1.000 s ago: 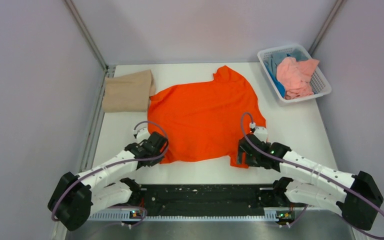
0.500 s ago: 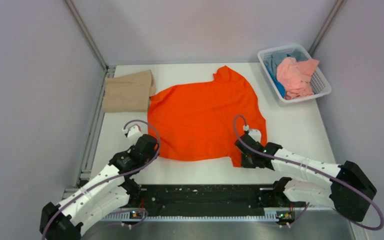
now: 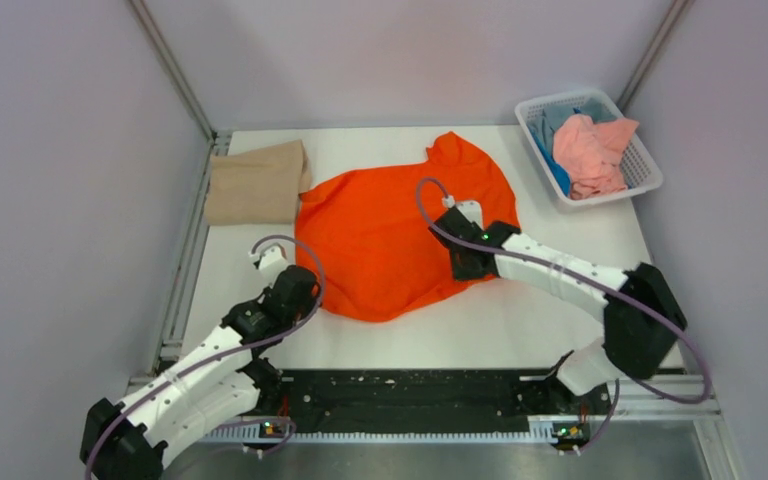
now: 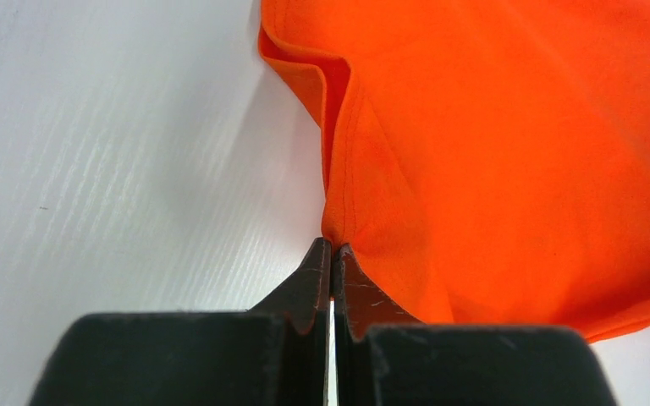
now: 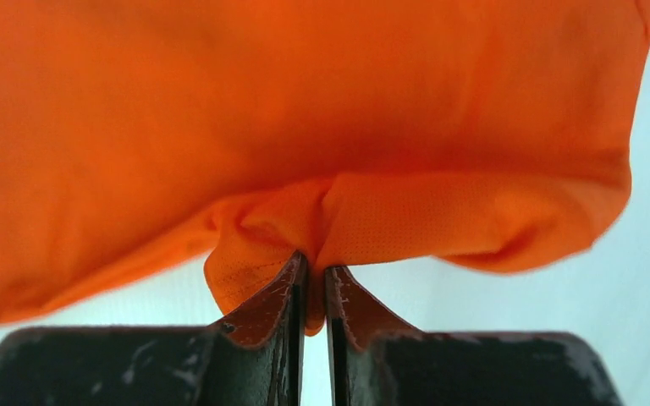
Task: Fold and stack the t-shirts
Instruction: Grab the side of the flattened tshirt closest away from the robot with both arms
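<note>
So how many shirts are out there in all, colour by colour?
orange t-shirt: 1
tan t-shirt, folded: 1
pink t-shirt, crumpled in the white basket: 1
blue t-shirts, partly under the pink one: 2 that show
Total: 5

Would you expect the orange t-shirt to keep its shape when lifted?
Probably not: the orange t-shirt bunches and sags where the right tool pinches it, so it looks floppy. Likely light too, hanging from a small pinch.
</note>
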{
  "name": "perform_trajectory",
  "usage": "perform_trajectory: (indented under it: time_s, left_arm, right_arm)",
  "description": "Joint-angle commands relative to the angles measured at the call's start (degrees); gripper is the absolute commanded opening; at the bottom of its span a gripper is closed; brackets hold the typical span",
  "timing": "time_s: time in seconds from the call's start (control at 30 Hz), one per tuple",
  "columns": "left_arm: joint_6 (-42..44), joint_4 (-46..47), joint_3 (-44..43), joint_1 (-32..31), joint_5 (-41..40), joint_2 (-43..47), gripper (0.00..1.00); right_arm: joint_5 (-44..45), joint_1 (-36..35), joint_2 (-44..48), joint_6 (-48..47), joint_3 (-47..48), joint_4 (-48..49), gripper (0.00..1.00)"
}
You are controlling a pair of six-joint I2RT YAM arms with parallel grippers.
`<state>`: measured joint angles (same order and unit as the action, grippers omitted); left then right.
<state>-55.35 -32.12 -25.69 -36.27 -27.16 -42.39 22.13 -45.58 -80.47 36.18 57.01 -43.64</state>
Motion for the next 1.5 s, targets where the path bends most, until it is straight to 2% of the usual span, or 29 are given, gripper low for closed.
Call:
perform_trajectory:
  time_s: [0.0,0.07,0.13,0.17,0.27,0.43,0.5,0.6,0.77,1.07,1.17,1.3,1.47]
  left_arm:
    - [1.40,5.24,-0.93,0.10,-0.37,-1.65,0.00]
    - [1.47,5.57,-1.40,0.23,0.14,-2.97,0.00]
    - [1.56,5.50,-1.76,0.32,0.34,-4.18,0.00]
    - [1.44,5.36,-1.93,0.35,0.18,-4.66,0.00]
    - [1.30,5.19,-2.08,0.34,-0.06,-5.41,0.00]
    - [1.60,5.08,-2.32,0.48,-0.55,-5.56,0.00]
    - [1.75,4.73,-2.25,0.49,-0.98,-5.51,0.00]
    - [1.66,4.08,-2.41,0.59,-1.30,-5.33,0.00]
    - [1.56,3.67,-2.25,0.64,-1.87,-4.98,0.00]
    - [1.24,3.05,-2.30,0.71,-2.15,-5.06,0.00]
    - [1.14,2.71,-2.33,0.79,-2.44,-4.90,0.00]
    - [0.84,2.01,-2.47,0.82,-3.15,-4.46,0.00]
    - [-0.54,0.78,-2.37,0.79,-3.38,-3.57,0.00]
  right_arm:
    - [5.68,2.94,-13.08,-11.69,13.23,1.23,0.14]
    - [7.19,4.53,-20.42,-13.26,19.69,1.11,0.27]
    - [8.98,4.94,-24.32,-13.67,24.91,0.10,0.52]
    - [9.72,4.95,-24.98,-13.57,26.56,-0.44,0.57]
    - [9.94,4.99,-21.55,-14.04,23.70,2.16,0.65]
    - [5.58,5.02,-9.53,-17.63,8.41,10.96,0.67]
    - [-0.40,5.06,-6.25,-22.51,2.57,16.37,0.65]
    - [-5.20,5.04,-6.69,-25.52,-0.54,17.58,0.63]
    - [-1.38,5.06,-11.35,-26.87,2.08,17.75,0.62]
    - [-0.25,5.08,-18.50,-26.66,5.59,17.02,0.58]
    - [2.01,5.10,-18.82,-24.87,5.58,16.58,0.47]
    - [5.75,5.23,-16.13,-22.63,5.19,15.63,0.18]
    - [7.95,5.23,-8.82,-17.55,1.81,11.72,0.01]
